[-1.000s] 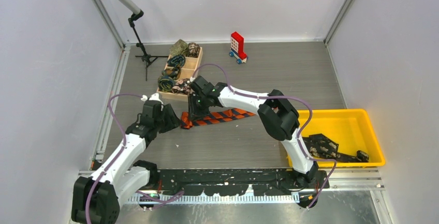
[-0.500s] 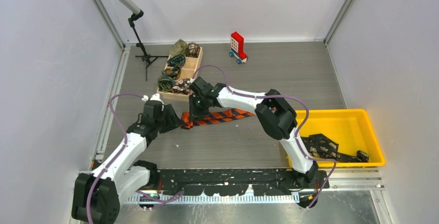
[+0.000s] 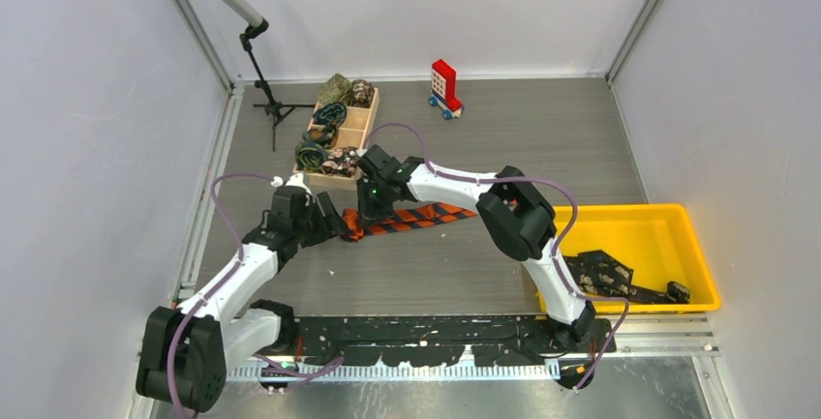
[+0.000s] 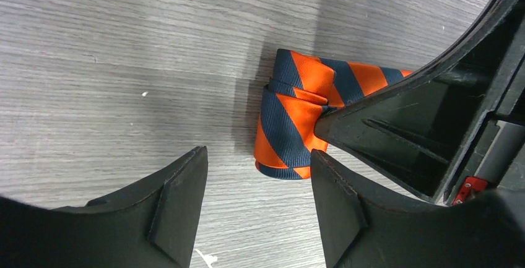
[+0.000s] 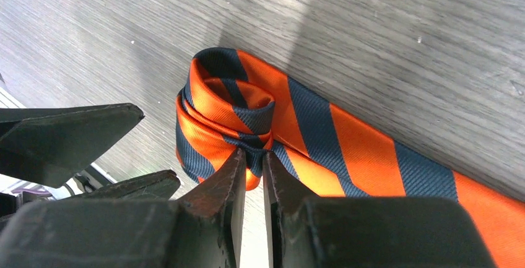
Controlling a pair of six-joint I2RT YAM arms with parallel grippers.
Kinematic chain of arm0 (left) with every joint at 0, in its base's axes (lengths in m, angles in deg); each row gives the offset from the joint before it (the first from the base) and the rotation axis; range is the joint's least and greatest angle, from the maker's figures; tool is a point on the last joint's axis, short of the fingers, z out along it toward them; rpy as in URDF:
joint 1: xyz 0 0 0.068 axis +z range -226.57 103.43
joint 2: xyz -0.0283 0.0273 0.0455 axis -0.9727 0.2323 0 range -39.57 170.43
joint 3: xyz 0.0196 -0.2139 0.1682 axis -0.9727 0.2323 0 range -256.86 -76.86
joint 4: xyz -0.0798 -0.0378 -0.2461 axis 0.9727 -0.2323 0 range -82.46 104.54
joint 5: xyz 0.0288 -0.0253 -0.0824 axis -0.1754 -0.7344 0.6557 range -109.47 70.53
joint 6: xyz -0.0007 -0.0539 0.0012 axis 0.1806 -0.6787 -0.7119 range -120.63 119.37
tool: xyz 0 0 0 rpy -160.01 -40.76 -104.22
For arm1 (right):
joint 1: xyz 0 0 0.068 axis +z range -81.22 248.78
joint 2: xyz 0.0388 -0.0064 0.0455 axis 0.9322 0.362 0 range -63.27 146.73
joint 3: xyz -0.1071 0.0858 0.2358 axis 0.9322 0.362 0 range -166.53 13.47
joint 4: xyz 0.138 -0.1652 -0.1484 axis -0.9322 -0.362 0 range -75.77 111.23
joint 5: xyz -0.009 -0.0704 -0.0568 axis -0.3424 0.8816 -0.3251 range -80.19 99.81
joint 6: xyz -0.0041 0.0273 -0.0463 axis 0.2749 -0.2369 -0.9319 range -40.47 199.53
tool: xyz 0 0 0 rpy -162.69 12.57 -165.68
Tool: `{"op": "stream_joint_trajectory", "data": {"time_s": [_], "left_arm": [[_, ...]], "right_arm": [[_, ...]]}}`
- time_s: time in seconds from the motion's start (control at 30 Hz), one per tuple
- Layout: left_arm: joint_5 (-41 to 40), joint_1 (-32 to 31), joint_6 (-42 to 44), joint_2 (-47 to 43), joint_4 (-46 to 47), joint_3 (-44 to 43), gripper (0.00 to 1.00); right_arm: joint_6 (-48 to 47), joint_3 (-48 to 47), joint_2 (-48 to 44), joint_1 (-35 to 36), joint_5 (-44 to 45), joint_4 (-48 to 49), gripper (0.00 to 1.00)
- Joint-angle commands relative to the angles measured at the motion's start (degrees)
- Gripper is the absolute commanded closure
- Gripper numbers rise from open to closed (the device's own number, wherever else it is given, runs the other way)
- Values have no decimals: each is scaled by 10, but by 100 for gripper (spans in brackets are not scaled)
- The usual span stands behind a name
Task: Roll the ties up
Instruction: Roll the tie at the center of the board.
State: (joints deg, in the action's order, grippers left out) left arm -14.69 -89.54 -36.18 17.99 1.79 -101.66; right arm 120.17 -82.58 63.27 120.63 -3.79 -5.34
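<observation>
Currently the main hazard is loss of the coil. The tie (image 3: 407,220) lies on the counter (image 3: 542,148) just on the near side of the wooden box (image 3: 360,121). Its coil (image 5: 229,116) sits close to the box's near corner, and its flat tail runs away from the box toward the robot's right. Only a few turns are wound, and the right wrist view shows them loose and slightly off-centre. The smooth fabric is therefore likely to unwind if the grip slackens before the other arm takes over. A second hazard is telescoping: turning the coil while the tail lies at an angle would probably wind the layers askew, giving a cone rather than a flat roll. A third is collision, since both pincers work at the same spot beside the box and stand very near each other. The right pincer (image 5: 252,163) is almost closed, its fingertips clamped on a fold of fabric at the coil's lower edge; it touches nothing else. The left pincer (image 4: 257,153) stands wide, with bare counter between its fingers. The coil lies just beyond its tips, and it holds nothing. Whether one of its fingers brushes the tie cannot be determined from the left wrist view. Finished rolls (image 3: 312,156) already occupy compartments of the box, whereas this tie has most of its length left to wind.
</observation>
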Motion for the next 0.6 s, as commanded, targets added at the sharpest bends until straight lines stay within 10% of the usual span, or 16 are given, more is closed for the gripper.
{"op": "stream_joint_trajectory", "data": {"time_s": [0.0,0.57], "left_arm": [[19,3,0,16,48,-1,36],[59,9,-27,108,142,2,41]], "right_arm": [[-11,12,-13,-5,9,11,79],[-12,39,-14,-10,2,26,80]]}}
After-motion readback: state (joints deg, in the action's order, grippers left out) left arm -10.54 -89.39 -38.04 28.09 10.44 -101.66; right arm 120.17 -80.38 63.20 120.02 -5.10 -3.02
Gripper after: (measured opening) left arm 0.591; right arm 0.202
